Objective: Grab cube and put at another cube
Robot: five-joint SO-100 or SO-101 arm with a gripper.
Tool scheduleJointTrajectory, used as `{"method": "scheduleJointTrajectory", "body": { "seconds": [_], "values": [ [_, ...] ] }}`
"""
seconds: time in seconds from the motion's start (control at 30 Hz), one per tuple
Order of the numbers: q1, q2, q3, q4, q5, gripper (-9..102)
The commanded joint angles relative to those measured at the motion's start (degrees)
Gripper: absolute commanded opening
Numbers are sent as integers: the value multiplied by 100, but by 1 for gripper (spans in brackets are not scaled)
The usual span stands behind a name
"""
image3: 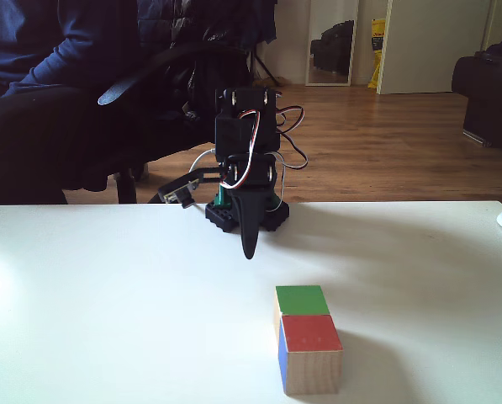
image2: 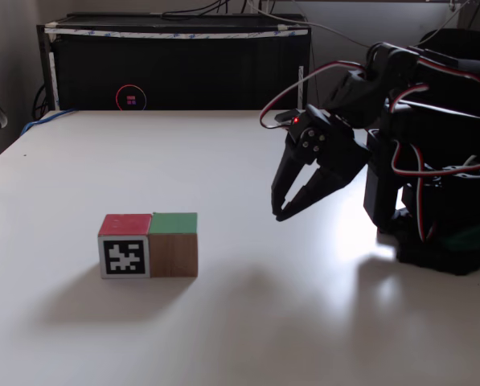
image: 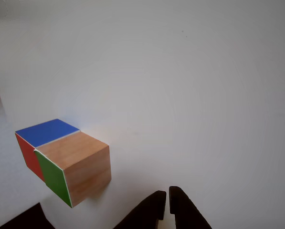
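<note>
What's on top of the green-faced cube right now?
Nothing sits on the green-faced cube; its top is bare. The red and blue cube touches its side. The gripper hangs apart, fingers together. Their touching faces are hidden.

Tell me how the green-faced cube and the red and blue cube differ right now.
The green-faced cube shows green on top and plain wood in a fixed view; the red and blue cube shows red on top and a black-and-white marker. In the other view, one has a wood side, the other blue. They look the same size and sit touching on the table, flush.
</note>
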Motion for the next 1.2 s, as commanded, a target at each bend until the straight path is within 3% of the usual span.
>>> {"method": "scheduleJointTrajectory", "body": {
  "seconds": [0.0, 0.5, 0.83, 0.93, 1.17],
  "values": [
    [-316, 26, -70, 26, 413, 0],
    [-325, 26, -70, 18, 325, 0],
    [-694, 26, -220, -633, -1204, 0],
    [-729, 26, -475, -782, -2962, 0],
    [-976, 26, -1397, -615, -3779, 1]
  ]
}}
